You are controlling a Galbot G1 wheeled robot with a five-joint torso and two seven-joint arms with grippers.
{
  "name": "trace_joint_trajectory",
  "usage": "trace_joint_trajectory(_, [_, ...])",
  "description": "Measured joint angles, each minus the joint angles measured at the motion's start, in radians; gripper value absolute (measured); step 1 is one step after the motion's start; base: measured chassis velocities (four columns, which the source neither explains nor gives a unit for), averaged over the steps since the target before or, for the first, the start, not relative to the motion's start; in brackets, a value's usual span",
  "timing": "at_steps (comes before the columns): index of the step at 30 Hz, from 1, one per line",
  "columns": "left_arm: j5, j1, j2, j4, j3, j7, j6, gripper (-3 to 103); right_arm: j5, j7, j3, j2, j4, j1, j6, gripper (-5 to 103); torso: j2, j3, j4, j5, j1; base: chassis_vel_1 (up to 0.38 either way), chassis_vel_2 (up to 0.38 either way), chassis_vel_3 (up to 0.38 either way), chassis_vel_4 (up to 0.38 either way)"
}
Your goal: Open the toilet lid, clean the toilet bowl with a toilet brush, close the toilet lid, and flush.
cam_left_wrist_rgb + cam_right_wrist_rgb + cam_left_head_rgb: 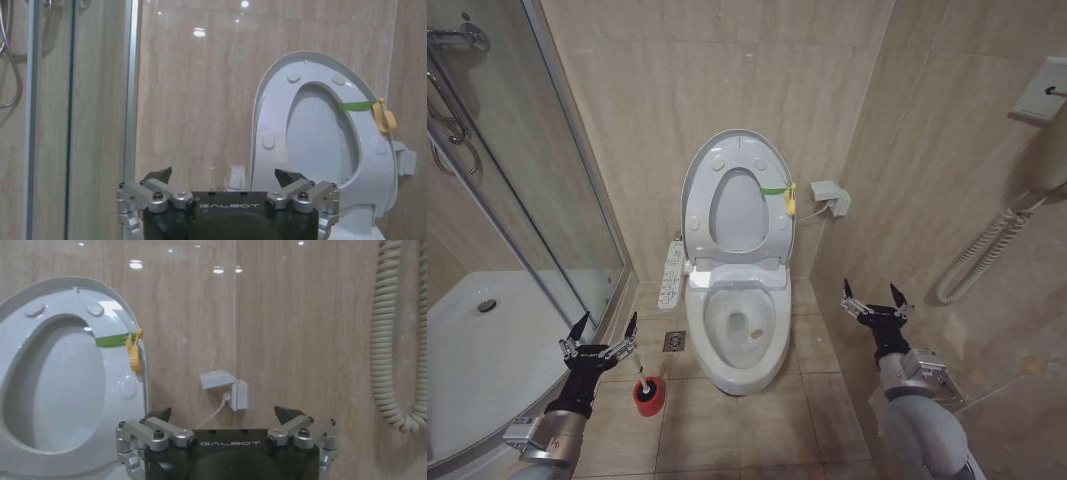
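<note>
The toilet lid (739, 215) stands raised against the back wall with the white seat ring (699, 200) up in front of it. A green strap (772, 190) and a yellow ring sit at its right edge. The toilet bowl (712, 345) lies open below. The toilet brush (640, 375) stands in its red holder (649, 397) on the floor left of the bowl. My left gripper (608, 325) hovers open just above and left of the brush handle. My right gripper (870, 295) is open, right of the bowl. The wrist views face the lid (320, 135) (60, 385) past the open left gripper (223, 175) and open right gripper (223, 412).
A glass shower enclosure (547, 200) with a white tray (487, 350) fills the left. A button panel (670, 272) runs along the bowl's left side, with a floor drain (674, 341) below it. A wall socket (830, 195) and a coiled cord (987, 250) hang on the right wall.
</note>
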Motion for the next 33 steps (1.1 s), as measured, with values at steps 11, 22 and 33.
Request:
trace_joint_trajectory(11, [0.000,0.000,0.000,0.000,0.000,0.000,0.000,100,-0.027,-0.077,-0.008,0.016,0.009,-0.025,-0.004,100,0.000,0.000,0.0000,0.0000,0.000,0.000,0.000,0.000,0.000])
trace_joint_trajectory(22, [0.000,0.000,0.000,0.000,0.000,0.000,0.000,100,-0.035,-0.104,-0.037,0.039,0.030,-0.035,-0.037,100,0.000,0.000,0.0000,-0.0001,0.000,0.000,0.000,0.000,0.000])
trace_joint_trajectory(33, [0.000,0.000,0.000,0.000,0.000,0.000,0.000,100,-0.058,-0.105,-0.037,0.027,0.028,-0.040,-0.041,100,0.000,0.000,0.0000,0.0000,0.000,0.000,0.000,0.000,0.000])
